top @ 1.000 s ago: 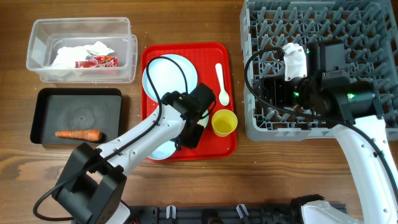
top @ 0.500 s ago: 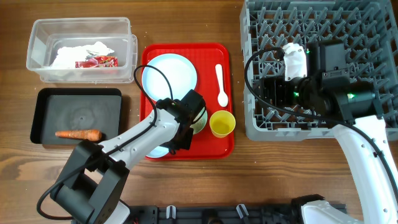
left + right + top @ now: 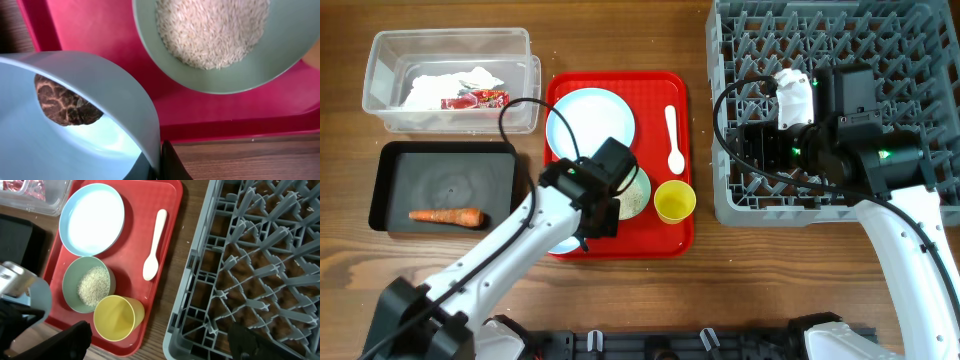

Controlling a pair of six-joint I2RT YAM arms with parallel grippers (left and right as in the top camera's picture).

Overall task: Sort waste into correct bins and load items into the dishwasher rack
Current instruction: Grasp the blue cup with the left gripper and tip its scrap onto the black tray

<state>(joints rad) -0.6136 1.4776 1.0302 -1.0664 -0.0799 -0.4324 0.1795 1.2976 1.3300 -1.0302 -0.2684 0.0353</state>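
The blue bowl (image 3: 100, 85) is pinched by its rim in the left gripper (image 3: 602, 212), jaws closed on it. A dark finger (image 3: 171, 162) can be seen pressed right against the outside of the rim. The bowl is at the front left corner of the red tray (image 3: 90, 25) and looks tipped rather than flat. Whether it's actually off the tray can't be told. The brown lump (image 3: 62, 102) is sat inside it against the wall.

Just beside it, the green bowl (image 3: 280, 60) is parked on the red tray with a layer of rice (image 3: 212, 30) in the bottom. The yellow cup (image 3: 675, 200) is stood next to that, close to the tray's front right corner. The plate (image 3: 590, 118) is laid flat at the back left of the tray. The spoon (image 3: 675, 135) is laid along the right side, bowl end toward the cup.

Off to the left, the tissue (image 3: 435, 88) and the red wrapper (image 3: 475, 99) are found in the clear tub (image 3: 390, 60). The carrot (image 3: 445, 215) is lying in the black tray (image 3: 440, 170) just in front of it.

The right gripper (image 3: 160, 341) is held over the front left part of the rack (image 3: 880, 40), fingers spread wide with nothing between them. None of the dishes can be made out in the parts of the rack that are visible. Everything is set on a wooden table (image 3: 770, 290).
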